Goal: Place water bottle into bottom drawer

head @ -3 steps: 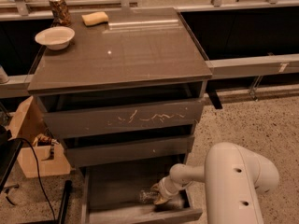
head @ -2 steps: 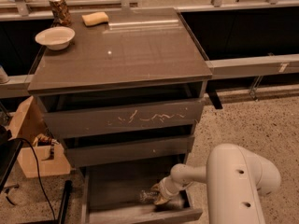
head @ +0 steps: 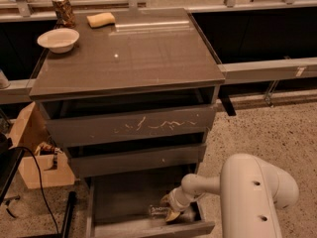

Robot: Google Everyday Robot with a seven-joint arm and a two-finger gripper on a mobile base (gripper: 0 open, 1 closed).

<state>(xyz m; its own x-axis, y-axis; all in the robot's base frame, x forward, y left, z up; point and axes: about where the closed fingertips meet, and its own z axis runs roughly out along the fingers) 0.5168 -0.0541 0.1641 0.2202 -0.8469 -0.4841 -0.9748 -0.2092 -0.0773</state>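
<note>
The bottom drawer (head: pixel 129 197) is pulled open below the two upper drawers. The water bottle (head: pixel 159 210) lies on its side inside it, near the front right, clear with a pale label. My gripper (head: pixel 168 208) reaches down into the drawer from the white arm (head: pixel 247 192) at the lower right. Its yellowish fingers (head: pixel 172 215) sit around the bottle's right end. The bottle rests low on the drawer floor.
The cabinet top (head: pixel 129 53) holds a white bowl (head: pixel 58 39), a patterned can (head: pixel 63 10) and a yellow sponge (head: pixel 100 19). A cardboard box (head: pixel 34 152) and a black cable (head: pixel 39 182) stand left of the cabinet. Speckled floor lies to the right.
The arm and gripper have barely moved; the bottle stays at the same spot in the bottom drawer.
</note>
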